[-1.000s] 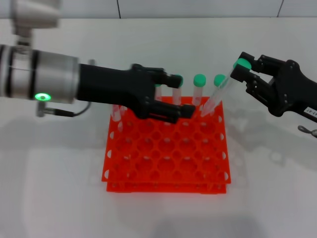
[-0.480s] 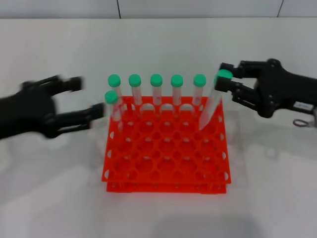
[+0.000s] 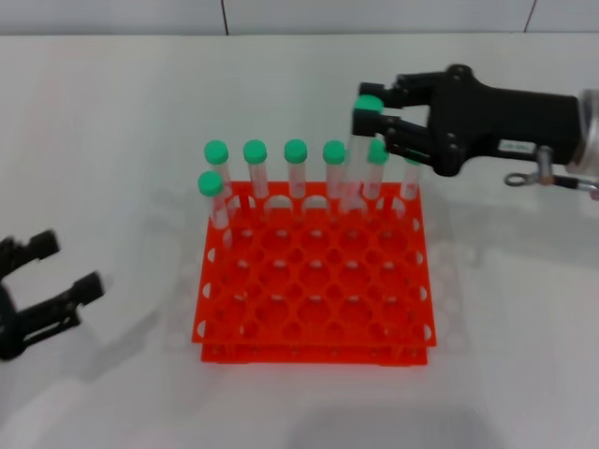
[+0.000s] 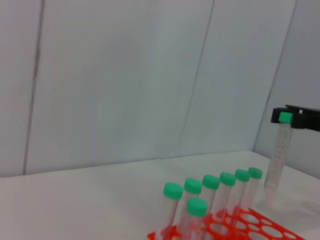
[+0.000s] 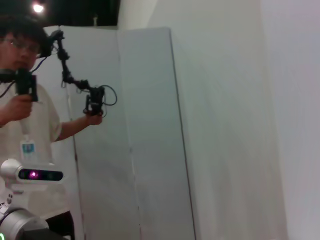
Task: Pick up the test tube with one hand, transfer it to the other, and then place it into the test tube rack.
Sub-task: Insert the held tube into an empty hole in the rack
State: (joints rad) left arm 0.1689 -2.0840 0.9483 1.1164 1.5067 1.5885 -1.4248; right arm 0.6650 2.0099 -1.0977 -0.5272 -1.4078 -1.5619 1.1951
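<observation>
My right gripper (image 3: 371,108), black with a small white label, is shut on the green cap of the test tube (image 3: 356,166). The tube hangs nearly upright, its lower end at the back row of the orange-red test tube rack (image 3: 309,353); whether it is inside a hole I cannot tell. The left wrist view shows the same tube (image 4: 278,160) hanging from the right gripper (image 4: 295,116) behind the rack (image 4: 250,227). My left gripper (image 3: 65,267) is open and holds nothing, low at the table's left, well away from the rack.
Several other green-capped tubes (image 3: 255,164) stand in the rack's back row, and one (image 3: 213,196) stands in the second row at the left. The rack's front rows are unfilled holes. White table surrounds the rack. The right wrist view shows a wall, a person and my left arm's camera.
My left arm has pulled back from over the rack to the lower left. The right gripper has carried the tube leftward and tipped it from slanted to nearly upright over the back row.
</observation>
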